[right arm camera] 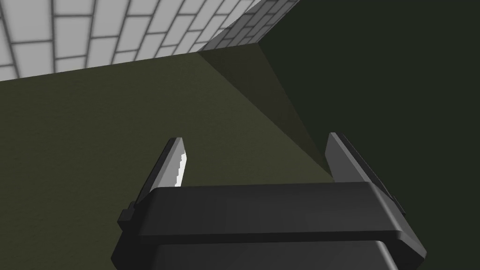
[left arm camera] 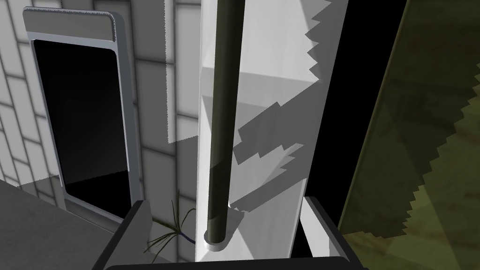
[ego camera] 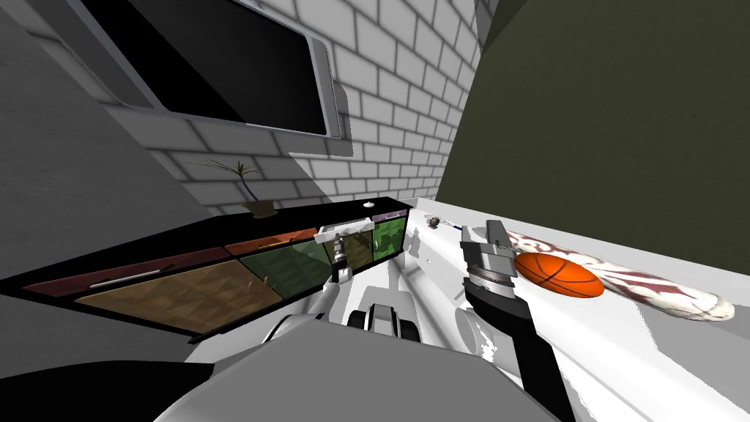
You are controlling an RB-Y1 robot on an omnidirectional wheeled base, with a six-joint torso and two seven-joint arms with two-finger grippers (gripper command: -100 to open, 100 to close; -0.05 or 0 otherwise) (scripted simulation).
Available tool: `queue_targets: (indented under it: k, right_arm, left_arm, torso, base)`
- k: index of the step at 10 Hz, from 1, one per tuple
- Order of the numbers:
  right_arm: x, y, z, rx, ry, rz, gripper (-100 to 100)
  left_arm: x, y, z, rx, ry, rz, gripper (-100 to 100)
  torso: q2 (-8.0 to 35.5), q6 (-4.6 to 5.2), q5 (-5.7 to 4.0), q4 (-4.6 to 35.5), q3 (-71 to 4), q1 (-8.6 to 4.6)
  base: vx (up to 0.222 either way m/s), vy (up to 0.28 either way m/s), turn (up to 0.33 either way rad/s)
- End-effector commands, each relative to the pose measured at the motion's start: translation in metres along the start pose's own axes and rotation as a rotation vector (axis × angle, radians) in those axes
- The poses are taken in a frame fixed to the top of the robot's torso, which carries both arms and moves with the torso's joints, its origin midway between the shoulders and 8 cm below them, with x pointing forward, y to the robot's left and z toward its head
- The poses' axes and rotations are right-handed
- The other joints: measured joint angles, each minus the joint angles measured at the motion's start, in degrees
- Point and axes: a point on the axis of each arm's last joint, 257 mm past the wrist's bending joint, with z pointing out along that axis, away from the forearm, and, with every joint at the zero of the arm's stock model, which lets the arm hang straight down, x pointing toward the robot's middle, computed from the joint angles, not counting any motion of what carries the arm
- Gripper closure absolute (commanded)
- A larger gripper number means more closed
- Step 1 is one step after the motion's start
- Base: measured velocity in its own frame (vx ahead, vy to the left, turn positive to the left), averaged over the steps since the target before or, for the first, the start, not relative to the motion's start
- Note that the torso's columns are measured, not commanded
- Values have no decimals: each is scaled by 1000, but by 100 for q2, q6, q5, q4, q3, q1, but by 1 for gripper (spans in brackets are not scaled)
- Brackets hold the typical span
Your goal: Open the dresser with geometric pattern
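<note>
The dresser (ego camera: 183,289) is a long, low black frame whose fronts carry brown and green geometric patterns. My left gripper (ego camera: 339,236) reaches to its upper front near the green end. In the left wrist view a dark rod handle (left arm camera: 225,117) runs along a pale front panel (left arm camera: 276,93). The left gripper (left arm camera: 225,201) is open, with one finger (left arm camera: 138,224) on each side of the rod, apart from it. A green patterned panel (left arm camera: 422,140) lies beside it. My right gripper (ego camera: 485,240) is raised over the white surface, open (right arm camera: 255,159) and empty.
A potted plant (ego camera: 253,198) stands on the dresser top below a dark window (ego camera: 220,66) in the brick wall. To the right, a white surface (ego camera: 659,352) holds an orange basketball (ego camera: 560,275), a long red-and-white object (ego camera: 659,289) and a small item (ego camera: 433,221).
</note>
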Motion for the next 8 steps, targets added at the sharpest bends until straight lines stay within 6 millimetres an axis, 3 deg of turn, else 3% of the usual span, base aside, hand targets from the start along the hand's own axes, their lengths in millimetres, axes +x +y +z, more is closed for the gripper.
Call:
queue_targets:
  k: [1,2,3,8]
  right_arm:
    - [0,0,0,0,0,0,0]
    - [0,0,0,0,0,0,0]
    - [0,0,0,0,0,0,0]
    - [0,0,0,0,0,0,0]
  left_arm:
    - [-9,-11,23,35,-33,-1,-100]
    - [-12,1,11,-2,-31,8,-100]
    - [-13,4,8,-12,-32,9,0]
    - [-15,15,-1,-46,-32,14,0]
  torso:
    - [7,17,-5,8,3,-11]
    - [9,20,-7,9,6,-15]
    - [-3,8,3,-7,-1,-4]
    - [-43,3,36,-50,-25,40]
  base:
    - [-69,-6,-113]
    - [-20,5,-13]
    - [0,0,0]
    - [0,0,0]
